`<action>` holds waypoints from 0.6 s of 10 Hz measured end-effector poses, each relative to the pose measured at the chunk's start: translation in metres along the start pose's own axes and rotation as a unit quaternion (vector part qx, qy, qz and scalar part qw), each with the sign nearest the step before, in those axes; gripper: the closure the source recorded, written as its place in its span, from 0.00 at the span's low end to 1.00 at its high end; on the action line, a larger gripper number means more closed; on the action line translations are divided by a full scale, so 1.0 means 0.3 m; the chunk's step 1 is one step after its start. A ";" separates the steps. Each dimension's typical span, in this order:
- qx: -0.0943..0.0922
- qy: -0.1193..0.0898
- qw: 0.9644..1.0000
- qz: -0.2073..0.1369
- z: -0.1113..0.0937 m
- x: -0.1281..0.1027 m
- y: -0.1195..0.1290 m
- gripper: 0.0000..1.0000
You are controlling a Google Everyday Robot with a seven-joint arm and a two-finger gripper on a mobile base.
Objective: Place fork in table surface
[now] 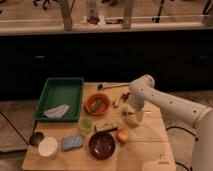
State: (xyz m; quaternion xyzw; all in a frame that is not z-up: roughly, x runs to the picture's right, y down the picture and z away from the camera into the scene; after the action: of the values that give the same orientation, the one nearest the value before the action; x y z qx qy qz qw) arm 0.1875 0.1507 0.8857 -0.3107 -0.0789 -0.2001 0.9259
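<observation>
Now the white robot arm reaches in from the right side of the frame and bends down over the light tan wooden table surface. Its gripper points down, right of the middle of the table and low over the wood. I cannot tell if the gripper is wide, narrow or holding something. The small silvery metal fork seems to be the pale bit seen at the tip of the gripper, but it is too small to be sure. A green plastic tray sits at the upper left of the table, with a white crumpled cloth inside it. Just right of the tray is a round orange bowl with something green in it. A long utensil with a dark round head lies at the far edge of the table, above the bowl. Below the bowl stands a small green cup. Near the front edge are a dark cup, a white round cup, a blue sponge and a dark red bowl, in a row from left to right. A small orange fruit touches the dark red bowl on its upper right, just below the gripper. A small dark logo mark is at the lower right corner of the table.
</observation>
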 end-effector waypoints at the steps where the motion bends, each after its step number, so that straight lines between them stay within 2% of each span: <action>1: -0.003 -0.002 1.000 0.001 0.011 0.001 0.003 0.20; 5: -0.018 -0.011 1.000 0.005 0.061 0.013 0.022 0.20; 6: -0.023 -0.014 1.000 0.005 0.073 0.019 0.035 0.25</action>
State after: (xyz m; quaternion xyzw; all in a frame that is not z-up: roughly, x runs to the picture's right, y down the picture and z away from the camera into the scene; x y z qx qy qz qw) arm 0.1967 0.1697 0.8990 -0.3347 -0.0858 -0.1925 0.9185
